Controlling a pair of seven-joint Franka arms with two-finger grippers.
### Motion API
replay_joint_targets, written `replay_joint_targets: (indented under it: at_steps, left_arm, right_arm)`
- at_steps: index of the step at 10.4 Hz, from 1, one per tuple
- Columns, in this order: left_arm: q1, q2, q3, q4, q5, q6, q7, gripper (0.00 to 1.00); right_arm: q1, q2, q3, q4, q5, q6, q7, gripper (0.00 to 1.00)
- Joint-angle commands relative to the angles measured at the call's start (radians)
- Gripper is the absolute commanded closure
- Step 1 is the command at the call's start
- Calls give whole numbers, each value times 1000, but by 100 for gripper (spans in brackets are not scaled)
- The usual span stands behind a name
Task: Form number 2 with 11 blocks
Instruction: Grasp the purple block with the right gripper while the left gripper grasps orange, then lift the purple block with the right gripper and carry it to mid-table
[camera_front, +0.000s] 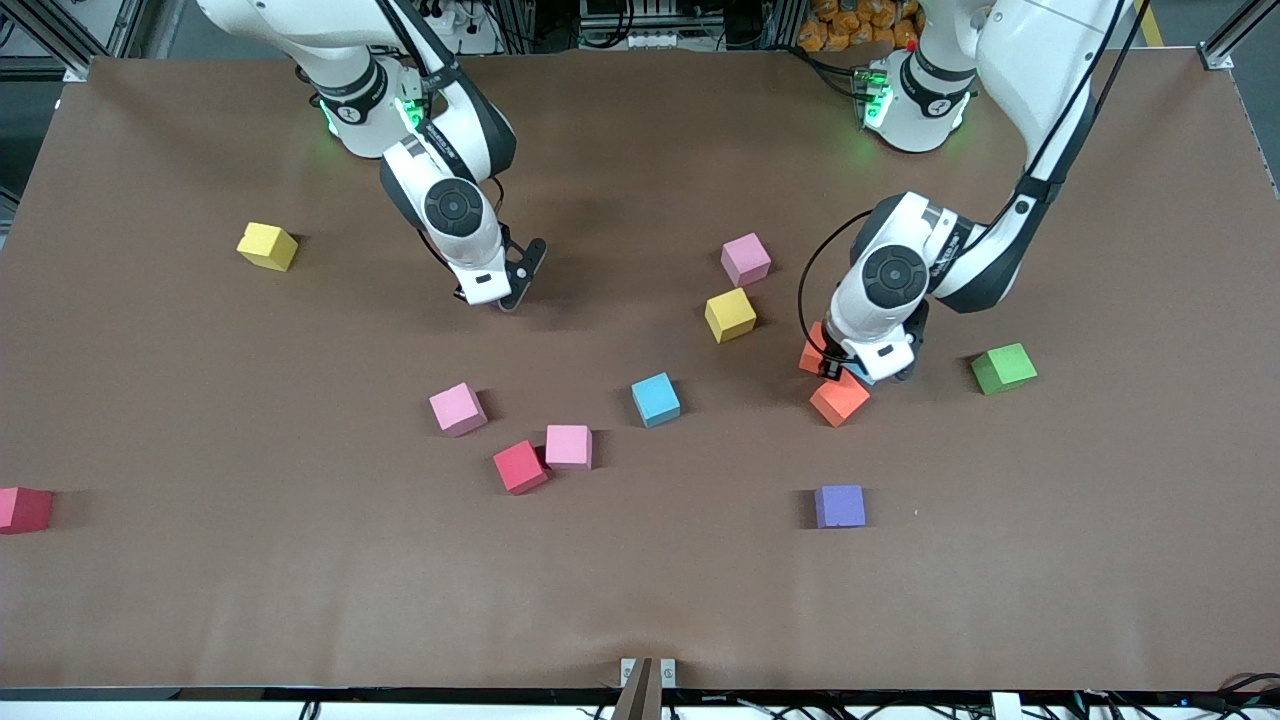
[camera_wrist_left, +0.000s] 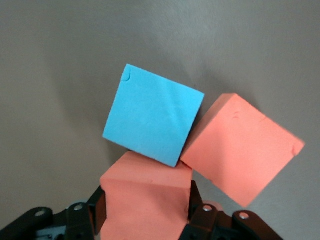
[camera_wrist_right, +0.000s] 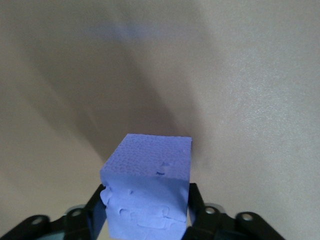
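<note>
The left gripper (camera_front: 862, 372), at the front view's right of center, reached down with its jaws closing around an orange block (camera_wrist_left: 146, 200) that touched a light blue block (camera_wrist_left: 154, 121) and a second orange block (camera_front: 839, 397). The right gripper (camera_front: 497, 297), upper center, angled down, closing around a purple block (camera_wrist_right: 147, 192).

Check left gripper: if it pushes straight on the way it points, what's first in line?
The left gripper is already closing around an orange block; straight ahead beyond that block is the table, not the light blue block it seems to touch.
</note>
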Motion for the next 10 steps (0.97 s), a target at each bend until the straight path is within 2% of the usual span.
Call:
replay_joint_targets:
  at_steps: [1, 4, 8, 10]
  left_arm:
    - [3, -45, -2, -36, 21, -7, -150, 100]
    - [9, -103, -6, -115, 21, -7, -157, 100]
    - [9, -109, -22, -116, 21, -6, -143, 100]
    - [12, -137, -25, -119, 19, -6, -126, 100]
  right_arm:
    - [-1, 2, 5, 0, 5, 9, -17, 100]
    - [3, -10, 5, 17, 5, 1, -34, 100]
    - [26, -64, 12, 43, 5, -8, -158, 100]
    - [61, -112, 26, 96, 5, -148, -146, 100]
